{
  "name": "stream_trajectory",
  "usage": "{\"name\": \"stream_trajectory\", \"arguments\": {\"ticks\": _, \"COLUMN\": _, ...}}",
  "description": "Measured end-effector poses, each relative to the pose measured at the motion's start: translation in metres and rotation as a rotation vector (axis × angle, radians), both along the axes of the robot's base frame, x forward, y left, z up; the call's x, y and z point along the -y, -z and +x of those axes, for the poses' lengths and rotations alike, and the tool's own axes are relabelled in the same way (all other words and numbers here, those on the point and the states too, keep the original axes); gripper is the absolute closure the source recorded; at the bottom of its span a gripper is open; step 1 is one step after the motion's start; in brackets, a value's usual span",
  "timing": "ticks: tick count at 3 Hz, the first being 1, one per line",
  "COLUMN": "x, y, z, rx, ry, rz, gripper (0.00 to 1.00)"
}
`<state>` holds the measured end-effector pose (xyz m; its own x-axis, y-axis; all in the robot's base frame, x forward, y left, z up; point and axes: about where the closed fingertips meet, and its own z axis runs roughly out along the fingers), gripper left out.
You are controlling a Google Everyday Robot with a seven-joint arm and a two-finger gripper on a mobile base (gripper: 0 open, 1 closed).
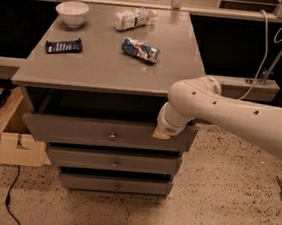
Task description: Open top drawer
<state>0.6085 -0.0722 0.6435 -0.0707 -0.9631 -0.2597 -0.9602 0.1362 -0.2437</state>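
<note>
At the right end of the top drawer's upper edge sits the gripper [161,132], pressed close against the drawer front, with only a tan tip showing below the white wrist. Whether it is wide or narrow cannot be told. The thick white arm [231,116] reaches in from the right side and hides the drawer's right corner.

The top drawer [79,129] stands partly out from under the grey counter [100,70], with a dark gap above its front, and carries a small round knob [112,136] at its centre. Below it lie the middle drawer [113,161] and the bottom drawer [116,185], each set further back.

On the counter rest a blue can near the middle, a pale plastic bottle [133,18] behind it, a white bowl [72,13] at the back left and a dark packet [63,45] near the left edge. A cardboard box [16,146] stands on the speckled floor just left of the drawers.
</note>
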Motion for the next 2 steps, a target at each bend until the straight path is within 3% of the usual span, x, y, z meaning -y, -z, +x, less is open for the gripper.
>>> {"name": "stream_trajectory", "arguments": {"ticks": 1, "x": 0.0000, "y": 0.0000, "z": 0.0000, "rx": 0.000, "ry": 0.000, "rz": 0.000, "gripper": 0.13}}
{"name": "stream_trajectory", "arguments": {"ticks": 2, "x": 0.0000, "y": 0.0003, "z": -0.0002, "rx": -0.001, "ry": -0.001, "rz": -0.002, "gripper": 0.00}}
